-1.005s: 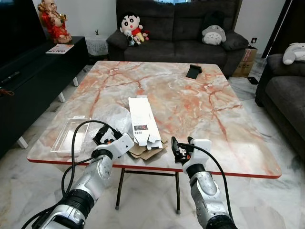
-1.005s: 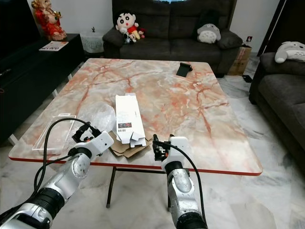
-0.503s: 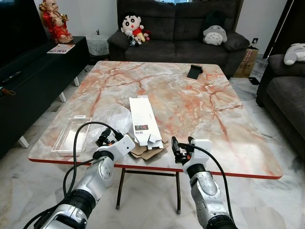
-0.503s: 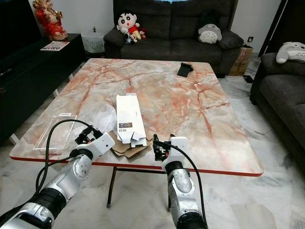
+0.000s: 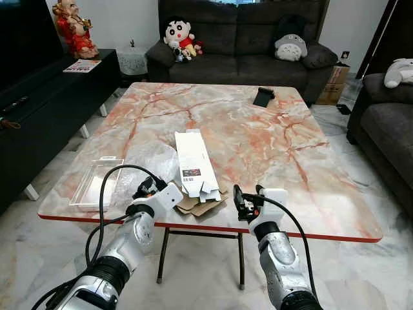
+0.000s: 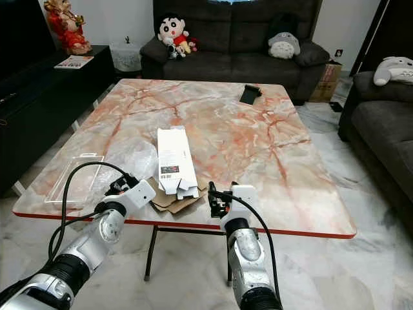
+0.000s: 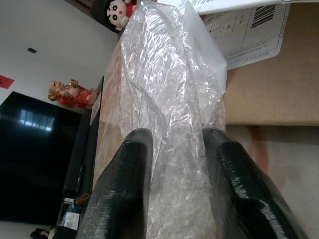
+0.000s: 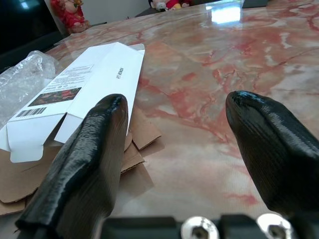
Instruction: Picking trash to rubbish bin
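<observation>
A crumpled clear plastic wrap (image 5: 147, 160) lies near the table's front left. Beside it are a flattened white carton (image 5: 193, 161) and a brown cardboard piece (image 5: 199, 205) under the carton's near end. My left gripper (image 5: 148, 188) is at the front edge, open, with its two fingers astride the wrap's near end (image 7: 167, 89). My right gripper (image 5: 247, 197) hovers open at the front edge, just right of the cardboard (image 8: 135, 144), with nothing between its fingers. The white carton (image 8: 94, 74) lies ahead of it to the left.
The marble table (image 5: 271, 148) has a clear plastic tray (image 5: 95, 181) at its front left corner and a small black object (image 5: 262, 97) at the far side. A dark sofa (image 5: 239, 45) with plush toys stands behind, and a black TV cabinet (image 5: 39, 110) on the left.
My left gripper has stayed in place, with its fingers astride the near end of the plastic wrap. The right gripper has stayed in place.
</observation>
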`<state>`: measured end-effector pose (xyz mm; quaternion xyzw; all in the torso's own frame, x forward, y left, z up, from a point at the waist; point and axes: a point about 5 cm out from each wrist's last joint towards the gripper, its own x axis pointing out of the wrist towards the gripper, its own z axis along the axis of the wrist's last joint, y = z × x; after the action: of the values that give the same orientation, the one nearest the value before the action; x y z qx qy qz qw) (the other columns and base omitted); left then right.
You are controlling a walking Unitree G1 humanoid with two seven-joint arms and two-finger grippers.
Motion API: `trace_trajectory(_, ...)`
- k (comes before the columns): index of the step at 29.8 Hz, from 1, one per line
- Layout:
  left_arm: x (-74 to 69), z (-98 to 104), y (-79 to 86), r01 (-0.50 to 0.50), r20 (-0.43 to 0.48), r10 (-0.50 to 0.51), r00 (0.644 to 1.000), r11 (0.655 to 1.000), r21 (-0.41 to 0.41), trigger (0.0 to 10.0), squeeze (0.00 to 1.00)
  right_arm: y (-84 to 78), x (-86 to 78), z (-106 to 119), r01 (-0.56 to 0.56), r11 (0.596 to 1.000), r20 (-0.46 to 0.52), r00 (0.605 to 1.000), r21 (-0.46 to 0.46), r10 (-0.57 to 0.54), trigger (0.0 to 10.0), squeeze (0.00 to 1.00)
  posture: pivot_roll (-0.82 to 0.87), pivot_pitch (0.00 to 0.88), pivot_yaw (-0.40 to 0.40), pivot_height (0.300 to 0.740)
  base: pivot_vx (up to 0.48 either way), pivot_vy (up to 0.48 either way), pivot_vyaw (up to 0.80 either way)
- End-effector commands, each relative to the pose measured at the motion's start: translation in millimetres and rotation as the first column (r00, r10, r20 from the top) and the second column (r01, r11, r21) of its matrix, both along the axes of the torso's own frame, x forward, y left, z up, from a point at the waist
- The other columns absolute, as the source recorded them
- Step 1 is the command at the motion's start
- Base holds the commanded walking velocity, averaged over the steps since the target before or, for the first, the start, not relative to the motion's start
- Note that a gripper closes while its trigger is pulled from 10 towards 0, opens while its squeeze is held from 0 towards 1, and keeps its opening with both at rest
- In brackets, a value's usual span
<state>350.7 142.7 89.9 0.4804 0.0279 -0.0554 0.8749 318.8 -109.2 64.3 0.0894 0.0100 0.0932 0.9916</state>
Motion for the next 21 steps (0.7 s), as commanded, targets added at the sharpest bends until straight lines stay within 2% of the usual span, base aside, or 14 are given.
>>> trace_trajectory(1,3.7,5.3,-1.4,-0.007,0.015,0.007,1.0,1.0,-0.013,0.0,0.0,-2.1,-0.3,-2.3,0.01,1.0,-0.016,1.0,0.002,-0.01,10.0,0.0,0.17,0.0,-0.015,0.74,0.0,0.0,0.0)
trace_trajectory(21,3.9,8.4,-1.8,-0.009,0.045,0.01,0.999,1.0,-0.022,0.0,0.0,-1.3,1.7,-0.7,0.009,1.0,-0.014,1.0,0.004,-0.009,10.0,0.0,0.17,0.0,-0.016,0.74,0.0,0.0,0.0)
